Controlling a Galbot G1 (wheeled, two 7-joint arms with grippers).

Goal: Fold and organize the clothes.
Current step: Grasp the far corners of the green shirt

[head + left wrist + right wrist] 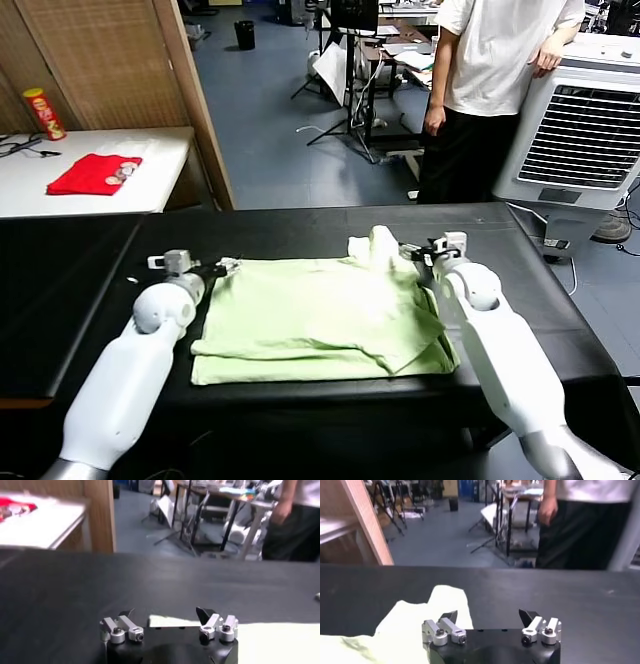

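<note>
Workshop floor, blue-grey, lies beyond both end effectors, with stands, cables, a white air cooler (580,130) and a bystander (495,80) in a white shirt and black trousers. A wooden partition (195,100) and a white side table (90,170) stand beyond the left end effector; that table carries a small red garment (95,174) and a red can (43,113).

Black desk (290,225): matte, with a faint seam line visible, carrying the work item between the two arms.

Light-green T-shirt (320,320): lies on the desk between the two end effectors, already doubled into a rough rectangle. Layered edges show on the side nearest the robot body. One lobe of cloth (380,245) stands up just beside the right end effector, unflattened; the right wrist view shows the same lobe (445,605) ahead of and to one side of the fingers.

Left end effector (205,268): at the shirt's left far corner, fingers spread wide, nothing between them; the left wrist view shows pale cloth directly under the fingertips.

Right end effector (428,252): at the shirt's right far corner, jaws wide, holding nothing.

Assessment: folding appears partly complete. At least one fold is in. Remaining, in my judgement: flatten the raised lobe, make a further fold to reduce the rectangle, then square the edges and place the item tidily.
</note>
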